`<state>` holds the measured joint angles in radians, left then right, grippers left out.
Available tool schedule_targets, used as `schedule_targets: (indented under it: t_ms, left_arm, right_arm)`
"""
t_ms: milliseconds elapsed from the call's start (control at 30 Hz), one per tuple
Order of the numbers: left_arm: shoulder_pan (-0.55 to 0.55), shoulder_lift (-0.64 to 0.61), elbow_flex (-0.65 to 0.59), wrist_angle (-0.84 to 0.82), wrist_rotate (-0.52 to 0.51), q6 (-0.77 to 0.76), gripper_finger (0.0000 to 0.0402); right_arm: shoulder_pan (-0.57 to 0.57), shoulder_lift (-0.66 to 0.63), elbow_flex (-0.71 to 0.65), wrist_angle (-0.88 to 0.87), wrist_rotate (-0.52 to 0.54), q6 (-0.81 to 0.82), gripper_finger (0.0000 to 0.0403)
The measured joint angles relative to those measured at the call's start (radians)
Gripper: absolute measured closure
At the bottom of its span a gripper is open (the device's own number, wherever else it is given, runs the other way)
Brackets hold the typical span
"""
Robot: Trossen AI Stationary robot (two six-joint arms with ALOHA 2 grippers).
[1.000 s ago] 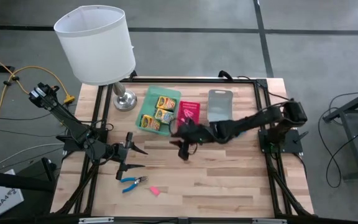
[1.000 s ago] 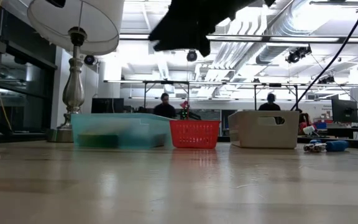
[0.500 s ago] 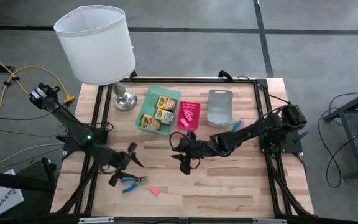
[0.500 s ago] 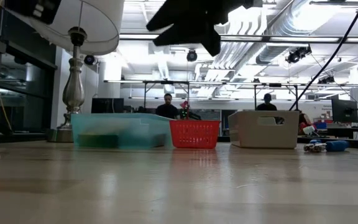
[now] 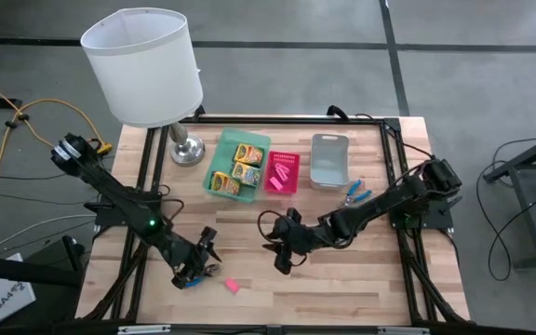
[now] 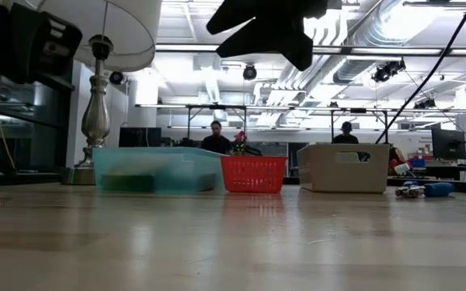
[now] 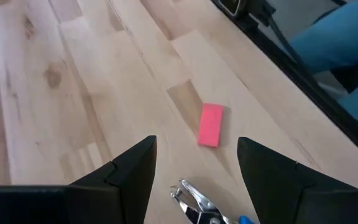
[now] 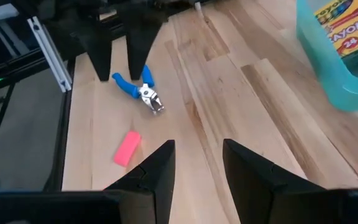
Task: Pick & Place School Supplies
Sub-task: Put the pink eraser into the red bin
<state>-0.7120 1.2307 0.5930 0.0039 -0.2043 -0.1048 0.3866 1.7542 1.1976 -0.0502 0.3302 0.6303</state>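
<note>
The left claw (image 5: 203, 253), jaws wide, hovers over the blue-handled metal tool (image 8: 139, 91) beside the pink eraser block (image 7: 211, 125) and should straddle the handles squarely before closing.

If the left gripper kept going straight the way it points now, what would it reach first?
Most likely the pink eraser, not the blue-handled tool, whose metal tip lies right between the open fingers of the left gripper. The pink eraser lies just beyond it on the table. Depth is hard to judge, so this is an estimate.
</note>
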Motion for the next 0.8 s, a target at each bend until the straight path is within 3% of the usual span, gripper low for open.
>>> schedule_targets:
  t_ms: [367,800]
  left_arm:
    - [0.000,0.132,0.002,0.159,0.133,-0.010,0.0183]
    - [0.007,0.305,0.099,0.178,0.134,-0.039,0.0183]
  right_arm:
    - [0.051,0.000,0.000,-0.005,0.048,0.050,0.0277]
    - [0.131,0.000,0.000,-0.006,0.098,0.108,0.0277]
